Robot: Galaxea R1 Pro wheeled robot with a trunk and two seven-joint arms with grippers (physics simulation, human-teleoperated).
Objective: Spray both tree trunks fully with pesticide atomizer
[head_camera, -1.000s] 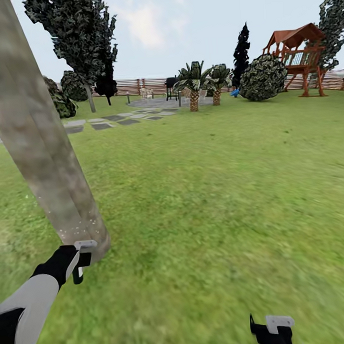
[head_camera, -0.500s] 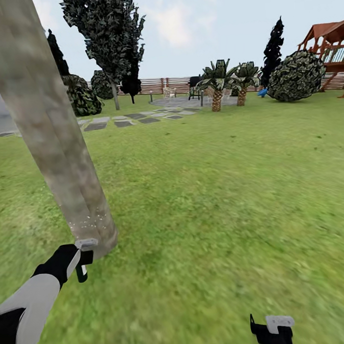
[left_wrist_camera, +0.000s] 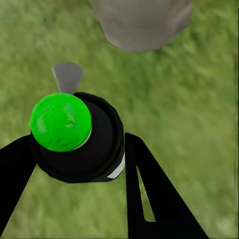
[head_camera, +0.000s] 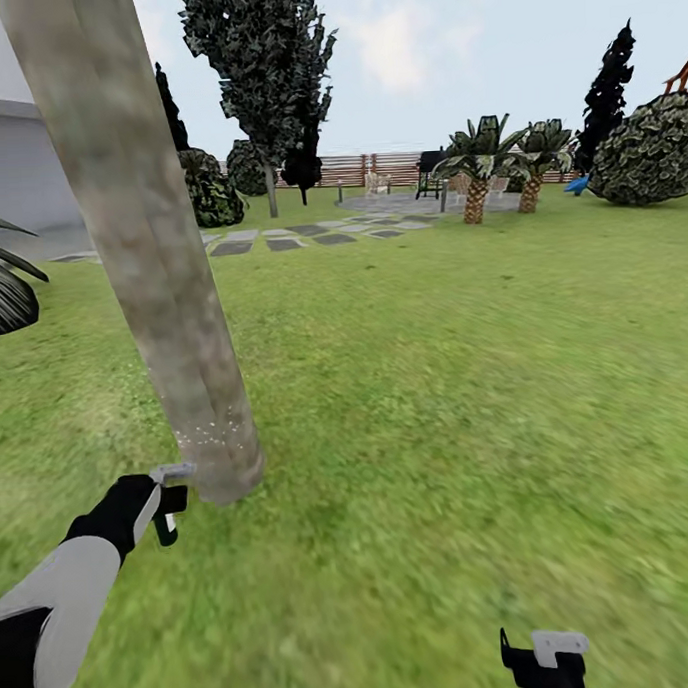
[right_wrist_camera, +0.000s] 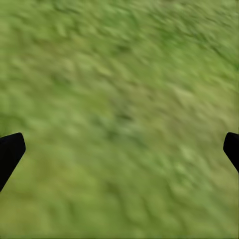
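Green lawn (head_camera: 457, 399) stretches back to a slatted wooden fence (head_camera: 376, 168), with grey stepping stones (head_camera: 309, 235), palms and dark bushes along the far side. Nearest is a thick, leaning, mottled grey-brown tree trunk (head_camera: 144, 243), speckled with fine white dots just above its base. The left gripper (head_camera: 169, 502) sits just beside that base, its two black fingers (left_wrist_camera: 149, 199) closed against the sides of the pesticide atomizer (left_wrist_camera: 77, 137), a black round body with a bright green cap and a grey nozzle pointing at the trunk foot (left_wrist_camera: 142, 22). The right gripper (right_wrist_camera: 119, 149) hangs low over bare grass, fingertips (right_wrist_camera: 10, 152) spread wide apart, holding nothing.
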